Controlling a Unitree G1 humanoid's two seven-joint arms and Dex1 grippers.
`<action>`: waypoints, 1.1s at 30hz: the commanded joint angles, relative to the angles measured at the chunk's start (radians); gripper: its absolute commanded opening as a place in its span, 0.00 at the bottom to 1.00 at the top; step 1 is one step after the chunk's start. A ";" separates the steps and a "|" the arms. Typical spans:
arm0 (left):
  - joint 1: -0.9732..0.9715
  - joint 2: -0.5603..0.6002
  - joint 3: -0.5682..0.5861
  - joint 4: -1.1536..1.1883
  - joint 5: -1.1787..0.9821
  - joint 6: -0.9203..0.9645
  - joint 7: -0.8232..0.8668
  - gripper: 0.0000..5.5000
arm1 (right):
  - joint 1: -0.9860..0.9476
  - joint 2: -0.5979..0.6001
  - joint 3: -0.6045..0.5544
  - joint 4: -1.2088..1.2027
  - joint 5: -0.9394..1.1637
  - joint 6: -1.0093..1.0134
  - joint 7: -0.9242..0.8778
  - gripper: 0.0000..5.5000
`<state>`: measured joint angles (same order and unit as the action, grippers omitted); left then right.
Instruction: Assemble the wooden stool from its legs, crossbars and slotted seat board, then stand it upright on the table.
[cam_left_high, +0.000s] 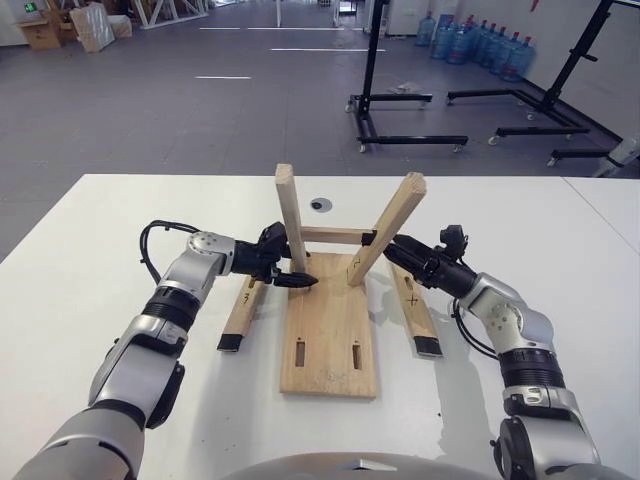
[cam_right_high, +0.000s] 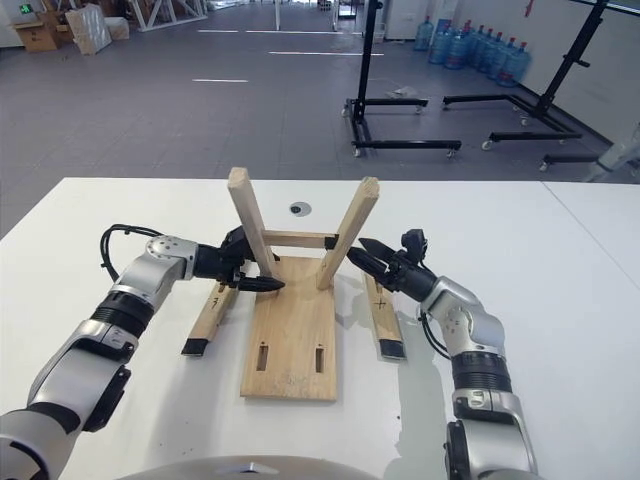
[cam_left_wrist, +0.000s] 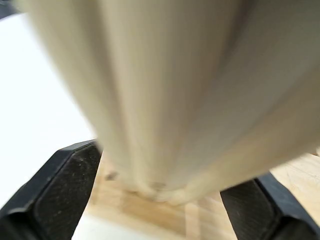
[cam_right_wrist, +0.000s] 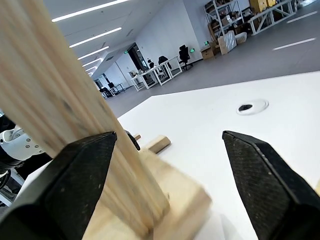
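You will find the seat board (cam_left_high: 330, 340) lying flat on the white table (cam_left_high: 100, 250), its two open slots at the near end. At its far end two legs stand up and lean apart. The left upright leg (cam_left_high: 290, 215) and right upright leg (cam_left_high: 395, 220) are joined partway up by a crossbar (cam_left_high: 335, 236). Your left gripper (cam_left_high: 292, 272) is at the foot of the left upright leg, just above the board. In the left wrist view its fingers (cam_left_wrist: 65, 192) sit one on each side of that leg and against it, so it is clamped on the leg. Your right gripper (cam_left_high: 388, 245) is at the right upright leg, near the crossbar joint. Its jaws are spread wide, one finger beside the leg and the other finger (cam_right_wrist: 270, 180) well clear of it, gripping nothing. One loose leg (cam_left_high: 243, 310) lies flat on the table just left of the board. A second loose leg (cam_left_high: 413, 310) lies just right of the board. Both have black caps at their near ends.
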<state>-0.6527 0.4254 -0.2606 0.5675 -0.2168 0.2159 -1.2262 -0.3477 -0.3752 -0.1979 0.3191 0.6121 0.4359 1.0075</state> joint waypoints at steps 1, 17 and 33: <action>0.074 0.064 0.016 -0.040 0.036 0.017 0.020 0.69 | -0.026 -0.036 -0.014 -0.017 0.011 0.018 0.011 0.72; 0.589 0.126 0.539 -0.722 -0.073 0.293 0.563 0.69 | 0.022 -0.055 -0.142 -0.022 0.041 0.006 -0.111 0.72; 0.638 0.054 0.450 -0.454 0.016 0.382 0.778 0.69 | 0.015 -0.048 -0.115 -0.052 0.046 0.050 -0.134 0.72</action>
<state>-0.0340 0.4801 0.2166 0.0690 -0.2173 0.5829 -0.4440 -0.3147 -0.4209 -0.3150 0.2784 0.6508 0.4773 0.8748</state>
